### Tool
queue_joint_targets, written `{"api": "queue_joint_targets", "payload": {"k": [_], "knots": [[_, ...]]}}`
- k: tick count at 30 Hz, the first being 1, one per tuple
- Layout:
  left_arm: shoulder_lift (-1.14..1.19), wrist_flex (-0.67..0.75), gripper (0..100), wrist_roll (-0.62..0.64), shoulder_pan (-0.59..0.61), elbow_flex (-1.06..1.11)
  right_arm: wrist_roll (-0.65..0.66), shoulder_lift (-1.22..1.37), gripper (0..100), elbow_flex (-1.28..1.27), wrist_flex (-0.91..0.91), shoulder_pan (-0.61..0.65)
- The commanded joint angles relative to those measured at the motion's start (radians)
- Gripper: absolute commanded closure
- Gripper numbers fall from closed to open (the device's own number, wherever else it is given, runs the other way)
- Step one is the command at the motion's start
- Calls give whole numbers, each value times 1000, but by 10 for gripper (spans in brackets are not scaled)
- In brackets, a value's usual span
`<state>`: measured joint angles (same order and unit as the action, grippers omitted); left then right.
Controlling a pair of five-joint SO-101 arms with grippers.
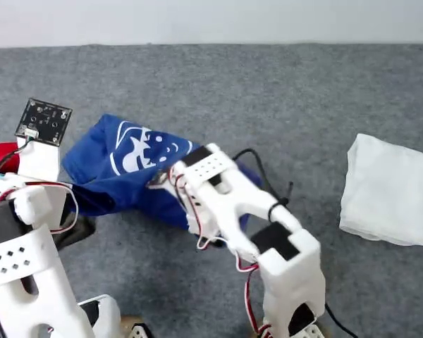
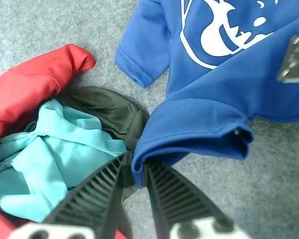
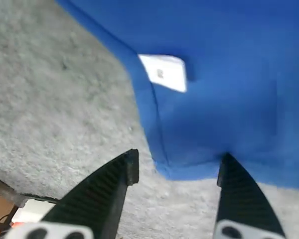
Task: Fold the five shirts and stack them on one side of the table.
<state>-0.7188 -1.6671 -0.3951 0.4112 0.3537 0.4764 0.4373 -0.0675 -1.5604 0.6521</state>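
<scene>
Left gripper (image 2: 134,174) pinches the blue shirt (image 2: 224,84) by its sleeve end at the table's left, right gripper (image 3: 179,159) spread wide over its edge. Five shirts: white shirt (image 1: 391,190) at 3 o'clock, red shirt (image 2: 30,84), teal shirt (image 2: 55,164), dark shirt (image 2: 109,112) heaped at 9; open table (image 1: 268,84) toward 12.

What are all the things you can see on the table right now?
blue fabric shirt with white print: one, blue, mid-table
folded white cloth shirt: one, white, off to one side, alone
crumpled red shirt: one, red, in a pile beside the blue one
crumpled teal shirt: one, teal, on the red one
crumpled dark shirt: one, dark olive, same pile
grey felt table cover: one, grey, under everything
left gripper: one, black, shut on the blue shirt's edge
right gripper: one, black, open at the blue shirt's hem
</scene>
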Motion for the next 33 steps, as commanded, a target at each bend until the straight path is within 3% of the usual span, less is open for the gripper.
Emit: {"api": "queue_joint_targets", "payload": {"k": [1,5,12,19,24,29,33], "knots": [[-18,32,986,-2,5,-2,-9,41,738,44,22,16],[-18,35,986,-3,5,-2,-8,111,754,46,44,8],[-18,35,986,-5,5,-2,-5,151,991,46,50,-1],[-18,35,986,-3,5,-2,-3,31,990,46,24,-70],[-25,35,986,9,0,-45,0,-211,990,48,-56,-165],[-20,54,986,169,0,-248,44,-529,990,117,-104,-300],[-23,153,986,216,-2,-390,49,-694,990,253,-99,-401]]}}
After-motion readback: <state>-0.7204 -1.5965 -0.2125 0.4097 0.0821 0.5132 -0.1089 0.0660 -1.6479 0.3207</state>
